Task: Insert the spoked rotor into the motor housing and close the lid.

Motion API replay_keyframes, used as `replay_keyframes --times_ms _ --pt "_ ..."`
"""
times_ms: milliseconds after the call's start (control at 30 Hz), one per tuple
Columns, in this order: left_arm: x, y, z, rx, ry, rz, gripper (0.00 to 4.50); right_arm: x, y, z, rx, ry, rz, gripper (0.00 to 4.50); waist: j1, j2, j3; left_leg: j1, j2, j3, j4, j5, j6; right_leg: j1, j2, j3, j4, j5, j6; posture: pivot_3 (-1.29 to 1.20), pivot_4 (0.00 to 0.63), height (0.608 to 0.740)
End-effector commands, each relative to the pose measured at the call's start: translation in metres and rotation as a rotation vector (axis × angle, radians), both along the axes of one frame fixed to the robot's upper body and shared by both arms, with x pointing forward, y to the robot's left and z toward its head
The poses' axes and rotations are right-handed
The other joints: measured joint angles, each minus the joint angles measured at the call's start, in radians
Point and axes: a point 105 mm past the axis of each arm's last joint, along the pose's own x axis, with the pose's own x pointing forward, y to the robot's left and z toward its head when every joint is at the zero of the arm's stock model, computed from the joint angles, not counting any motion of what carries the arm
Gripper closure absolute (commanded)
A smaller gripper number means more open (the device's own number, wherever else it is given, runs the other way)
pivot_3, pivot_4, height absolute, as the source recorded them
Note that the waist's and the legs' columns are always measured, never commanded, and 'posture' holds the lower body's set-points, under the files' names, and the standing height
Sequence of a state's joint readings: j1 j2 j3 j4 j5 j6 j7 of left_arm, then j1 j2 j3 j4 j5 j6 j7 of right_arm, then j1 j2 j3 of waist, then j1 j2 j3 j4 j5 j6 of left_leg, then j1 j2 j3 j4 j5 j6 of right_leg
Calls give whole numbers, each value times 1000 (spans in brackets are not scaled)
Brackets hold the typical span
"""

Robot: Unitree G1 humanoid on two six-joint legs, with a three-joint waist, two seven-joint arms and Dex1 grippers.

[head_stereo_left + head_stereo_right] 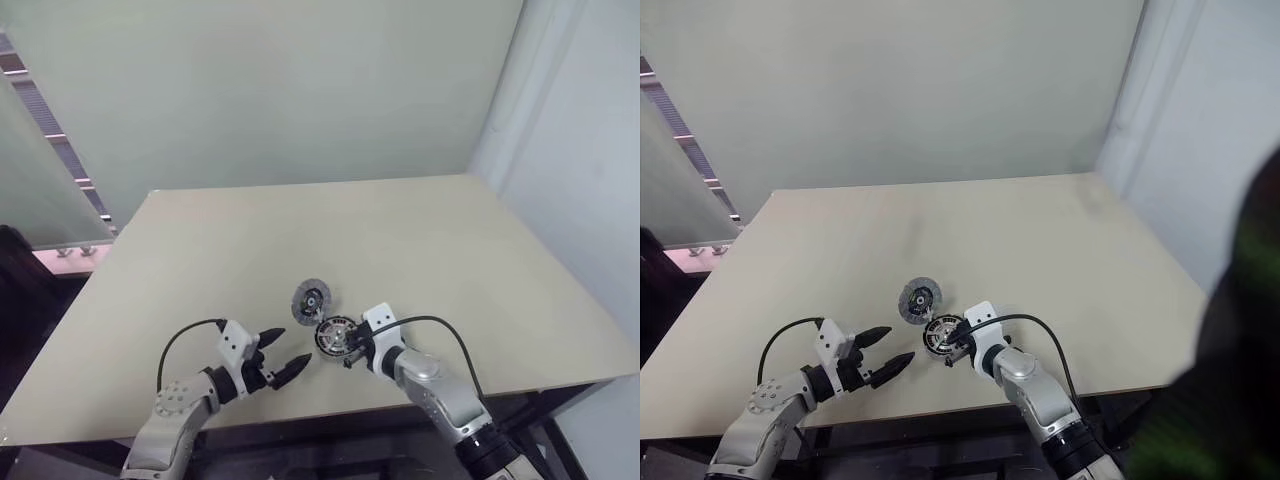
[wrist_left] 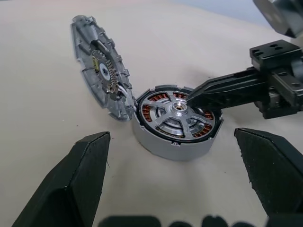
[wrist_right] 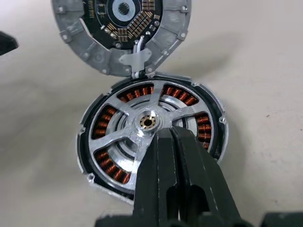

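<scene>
Rotor seated, lid open, low centre of the head view

The spoked rotor (image 3: 142, 124) sits inside the motor housing (image 2: 173, 144) on the table (image 1: 420, 240). The lid (image 3: 120, 33) leans open against the housing rim. The right pincer (image 3: 163, 135), tips together, rests on the rotor's hub. The left pincer (image 1: 286, 352) stands apart nearby.

A beige tabletop (image 1: 300, 240) against a plain pale wall (image 1: 280, 90) — frosted glass panel (image 1: 35, 190) at left.

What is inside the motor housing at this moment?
The spoked rotor sits inside the motor housing. Between its silver spokes, copper windings show. The shut right gripper rests over it near the hub and covers part of the near side. The lid stands open.
</scene>
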State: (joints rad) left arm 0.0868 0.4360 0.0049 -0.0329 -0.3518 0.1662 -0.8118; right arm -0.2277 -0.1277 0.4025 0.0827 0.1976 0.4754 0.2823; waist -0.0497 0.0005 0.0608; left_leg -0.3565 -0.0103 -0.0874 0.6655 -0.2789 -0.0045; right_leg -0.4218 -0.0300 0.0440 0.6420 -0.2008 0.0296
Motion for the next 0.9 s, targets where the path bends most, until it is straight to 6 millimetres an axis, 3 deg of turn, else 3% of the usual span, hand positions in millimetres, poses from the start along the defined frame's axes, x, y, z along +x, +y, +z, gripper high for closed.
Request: replay_keyframes --times_ms 33,167,300,500,900 --pt "6 -1 14 -3 -58 -9 0 9 -2 38 -2 -113 54 3867 0 0 0 0 0 0 0 0 0 0 0 0 0 0 0 0 0 740" --pt "9 -1 14 -1 -61 -9 0 11 -9 56 -99 -188 132 2531 0 0 0 0 0 0 1 0 0 0 0 0 0 0 0 0 0 740" --pt "10 -2 14 -2 -63 -11 0 4 -13 62 -257 -227 283 1195 0 0 0 0 0 0 1 0 0 0 0 -1 0 0 0 0 0 740" --pt "12 -4 13 -7 -63 -19 0 -8 -21 58 -576 -297 553 1195 0 -1 0 0 0 0 1 0 0 0 0 -1 0 0 0 0 0 740" --pt "14 -10 11 -21 -67 -30 0 -11 -4 41 -793 -364 815 1195 0 -2 -1 0 0 -1 2 0 0 1 0 -2 0 0 0 0 0 740"
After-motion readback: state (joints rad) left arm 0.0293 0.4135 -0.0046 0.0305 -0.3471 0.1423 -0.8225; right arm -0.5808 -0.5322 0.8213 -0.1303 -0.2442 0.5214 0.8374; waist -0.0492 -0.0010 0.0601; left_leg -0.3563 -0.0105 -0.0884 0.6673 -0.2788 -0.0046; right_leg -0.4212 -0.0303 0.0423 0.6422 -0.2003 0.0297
